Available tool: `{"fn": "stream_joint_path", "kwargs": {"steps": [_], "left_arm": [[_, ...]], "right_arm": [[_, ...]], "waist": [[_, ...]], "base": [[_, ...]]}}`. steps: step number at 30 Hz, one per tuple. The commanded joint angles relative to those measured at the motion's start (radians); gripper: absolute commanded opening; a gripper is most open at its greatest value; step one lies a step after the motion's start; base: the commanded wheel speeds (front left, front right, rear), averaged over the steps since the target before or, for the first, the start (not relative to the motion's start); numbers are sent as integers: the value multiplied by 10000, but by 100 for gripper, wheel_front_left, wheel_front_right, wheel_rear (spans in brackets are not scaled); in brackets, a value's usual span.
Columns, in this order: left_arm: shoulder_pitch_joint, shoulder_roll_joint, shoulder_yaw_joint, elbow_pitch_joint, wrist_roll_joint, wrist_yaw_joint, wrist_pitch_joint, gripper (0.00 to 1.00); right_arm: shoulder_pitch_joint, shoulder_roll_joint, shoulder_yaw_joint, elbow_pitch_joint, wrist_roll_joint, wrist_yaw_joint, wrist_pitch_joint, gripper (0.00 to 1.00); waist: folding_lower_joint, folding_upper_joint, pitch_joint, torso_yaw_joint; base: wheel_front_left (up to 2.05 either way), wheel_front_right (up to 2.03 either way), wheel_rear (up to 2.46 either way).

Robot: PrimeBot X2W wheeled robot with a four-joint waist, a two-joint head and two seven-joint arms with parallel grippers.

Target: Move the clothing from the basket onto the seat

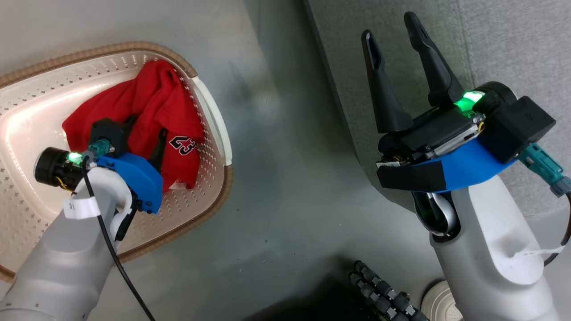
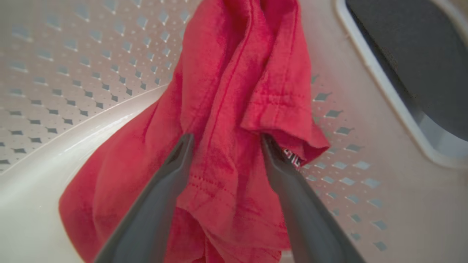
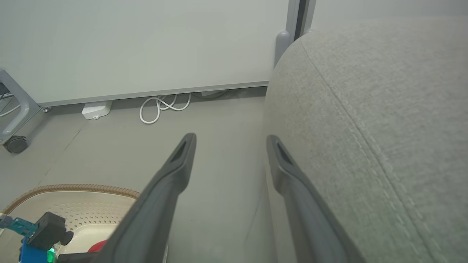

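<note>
Left hand (image 2: 226, 137) is spread wide around the red clothing (image 2: 234, 73) in the basket (image 2: 73, 73), one fingertip hidden under a fold. Right hand (image 1: 389, 25) is spread beside the seat (image 1: 513, 44).

Each arm has a smooth pale-grey forearm (image 1: 53, 258) with rounded contours. A bright blue moulded bracket (image 1: 138, 178) covers each wrist. The right wrist carries a black box-shaped module (image 1: 513, 125); the left wrist carries a black cylinder (image 1: 49, 167). A green light (image 1: 466, 101) glows on each wrist unit, and a teal connector (image 1: 546, 167) plugs into each. The left gripper (image 2: 226, 142) and the right gripper (image 1: 389, 27) each have two long, tapered, matt dark fingers (image 1: 383, 89) with a narrow slot near the tip. A thin black cable (image 1: 111, 249) runs along the left forearm, past a white label band (image 1: 80, 207). Black tape (image 1: 410, 176) wraps the front of the right bracket
</note>
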Motion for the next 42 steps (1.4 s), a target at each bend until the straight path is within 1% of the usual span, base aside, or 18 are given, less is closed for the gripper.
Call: {"fn": "stream_joint_path", "kwargs": {"steps": [1, 11, 12, 13, 14, 18, 25, 33, 37, 42], "left_arm": [[-204, -2, -14, 24, -63, -20, 48, 100], [-425, -191, -682, 649, -1013, -20, 616, 100], [-420, -180, -770, 629, -1121, -20, 663, 62], [-445, -154, -861, 605, -1211, -20, 665, 35], [-466, -150, -950, 554, -1303, -20, 654, 0], [-530, -88, -1312, 449, -1602, -20, 614, 0], [-658, 183, -1892, 411, -2150, -20, 489, 0], [-838, 225, -2383, 606, -2683, -20, 383, 0], [-920, 228, -2551, 741, -2915, -20, 222, 0], [-776, -63, -2855, 827, -3239, -20, -53, 0]], "right_arm": [[-133, 15, 0, -54, -51, 1, -73, 100], [-21, 15, 52, -90, -44, 1, -99, 100], [-14, 15, 48, -100, -39, 1, -104, 100], [2, 15, 41, -114, -44, 1, -106, 100], [27, 15, 24, -131, -46, 1, -110, 100], [117, 15, -28, -158, -56, 1, -122, 100], [84, 15, -4, -116, 3, 1, -128, 100], [-65, 15, 84, -22, 31, 1, -135, 100], [-219, 15, 160, 63, 8, 1, -133, 100], [-241, 14, 142, 417, -263, 1, -132, 100]], "waist": [[-2, 1, 73, 64], [-2, 1, 196, 194], [-2, 1, 191, 191], [-2, 1, 186, 185], [-2, 1, 182, 177], [-2, 1, 152, 141], [-2, 1, 102, 86], [-2, 1, 56, 72], [-2, 1, -2, 79], [-2, 1, -608, 403]], "base": [[0, 0, 0], [0, 0, 0], [0, 0, 0], [0, 0, 0], [0, 0, 0], [0, 0, 0], [0, 0, 0], [0, 0, 0], [0, 0, 0], [0, 0, 0]]}}
